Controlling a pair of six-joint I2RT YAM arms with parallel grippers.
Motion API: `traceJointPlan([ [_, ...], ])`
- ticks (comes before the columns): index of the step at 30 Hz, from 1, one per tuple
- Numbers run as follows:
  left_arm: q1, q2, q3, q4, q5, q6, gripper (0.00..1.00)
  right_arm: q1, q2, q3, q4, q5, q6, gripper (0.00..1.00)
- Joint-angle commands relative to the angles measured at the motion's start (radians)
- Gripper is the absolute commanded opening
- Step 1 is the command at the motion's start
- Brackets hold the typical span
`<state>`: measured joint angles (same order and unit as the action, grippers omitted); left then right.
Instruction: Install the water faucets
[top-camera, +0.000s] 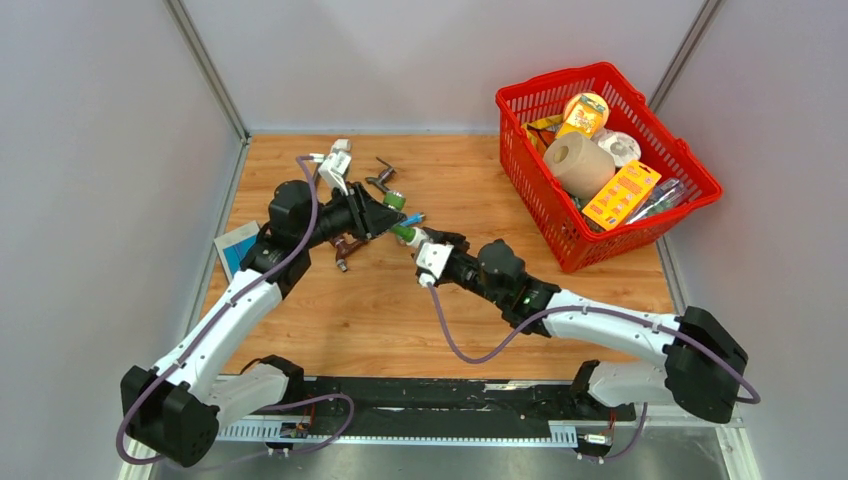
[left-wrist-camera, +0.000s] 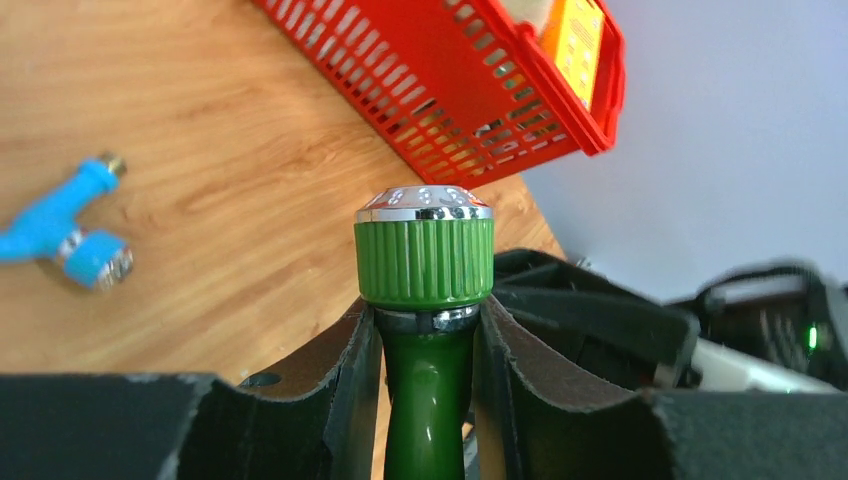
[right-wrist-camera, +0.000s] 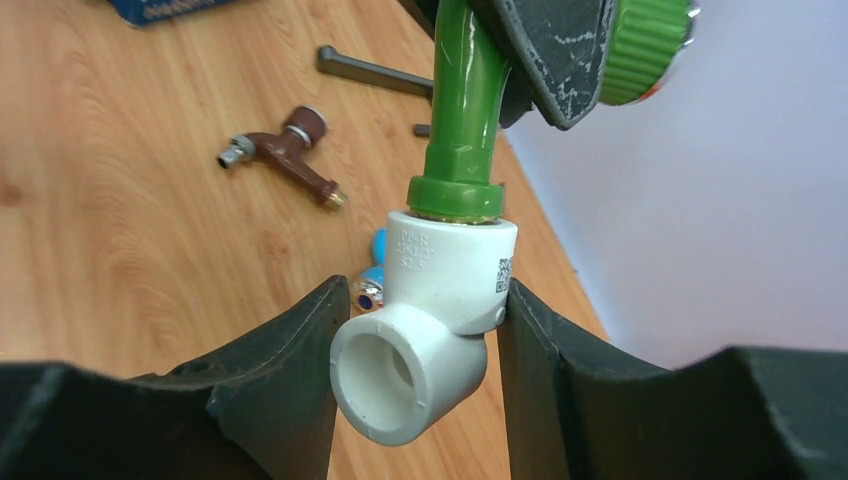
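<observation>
Red basket (top-camera: 620, 240) with a paper roll (top-camera: 578, 165), far right on wooden table (top-camera: 380, 320); blue booklet (top-camera: 235, 248) left.

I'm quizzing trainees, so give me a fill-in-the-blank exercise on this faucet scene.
The left gripper holds a faucet coloured ___. The right gripper clamps the ___ elbow. The faucet's threaded end sits in the ___. The ___ basket holds a toilet roll.
Missing words: green, white, elbow, red.
</observation>
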<state>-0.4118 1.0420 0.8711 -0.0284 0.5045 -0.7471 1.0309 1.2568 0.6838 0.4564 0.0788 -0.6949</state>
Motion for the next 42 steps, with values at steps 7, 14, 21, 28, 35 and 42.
traceJointPlan([
  [7, -0.007, -0.007, 0.078, 0.153, 0.422, 0.615, 0.00, -0.297, -0.057, 0.149, -0.170, -0.848, 0.429, 0.00],
  [14, -0.007, -0.011, 0.037, 0.277, 0.704, 0.649, 0.00, -0.420, 0.062, 0.232, -0.170, -1.200, 0.642, 0.00],
  [21, -0.007, -0.065, 0.019, 0.147, 0.648, 0.730, 0.00, -0.445, 0.052, 0.252, -0.193, -1.036, 0.727, 0.47],
  [28, -0.007, -0.051, -0.030, 0.170, 0.179, 0.442, 0.00, -0.436, -0.074, 0.208, -0.216, -0.742, 0.626, 0.73],
  [35, -0.007, -0.074, -0.072, 0.223, -0.115, 0.074, 0.00, -0.267, -0.215, 0.019, -0.072, -0.473, 0.399, 0.80],
  [42, -0.007, -0.034, -0.067, 0.249, -0.104, -0.155, 0.00, -0.083, -0.172, -0.055, 0.027, -0.209, 0.207, 0.82],
])
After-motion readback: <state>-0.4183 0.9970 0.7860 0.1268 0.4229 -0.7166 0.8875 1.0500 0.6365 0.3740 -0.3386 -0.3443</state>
